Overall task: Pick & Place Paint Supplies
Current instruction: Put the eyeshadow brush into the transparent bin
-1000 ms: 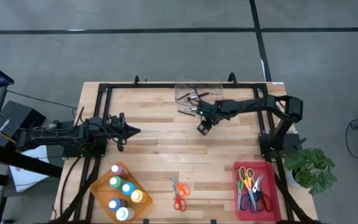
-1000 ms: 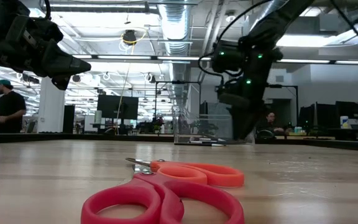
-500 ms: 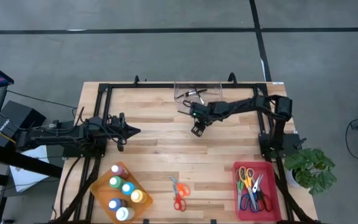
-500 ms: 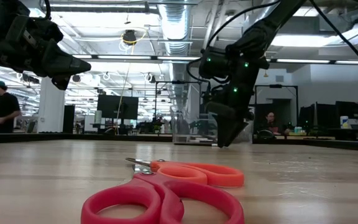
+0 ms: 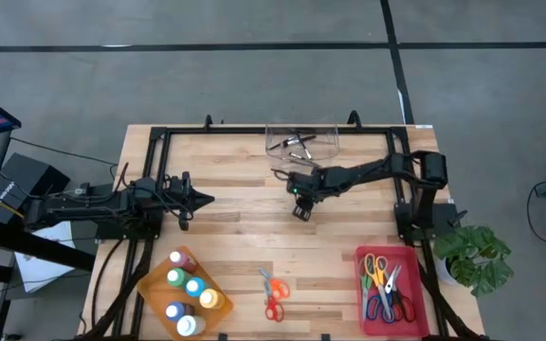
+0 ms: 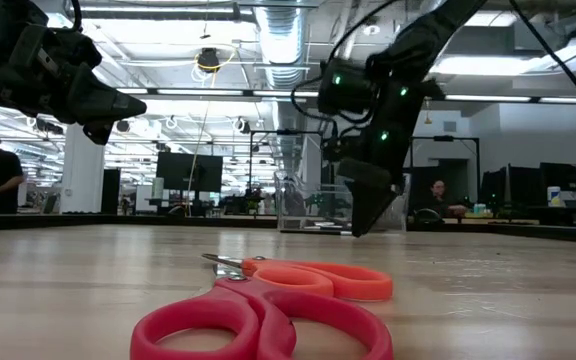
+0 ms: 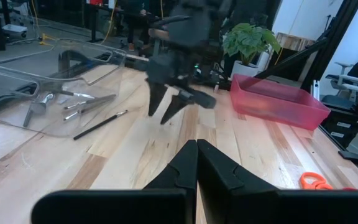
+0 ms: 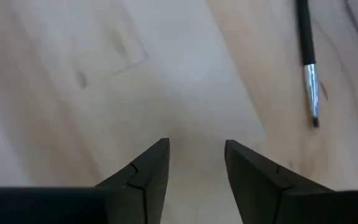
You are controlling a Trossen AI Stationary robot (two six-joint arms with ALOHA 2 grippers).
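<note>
High view: right pincer [image 5: 299,210] (fingers apart) near brush [image 5: 283,174].

On the wooden desk [image 5: 245,227], the right pincer [image 5: 300,210] hangs near the middle, just below a clear tray [image 5: 300,138] that holds brushes. The left pincer [image 5: 204,199] waits at the left. Orange scissors [image 5: 272,294] lie between the paint bottles [image 5: 188,293] and a red bin [image 5: 388,318].

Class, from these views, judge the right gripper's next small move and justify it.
Probably shift the right gripper sideways over the loose brush and descend. Its open jaws hang above bare wood, holding nothing, with the brush lying off to one side.
</note>
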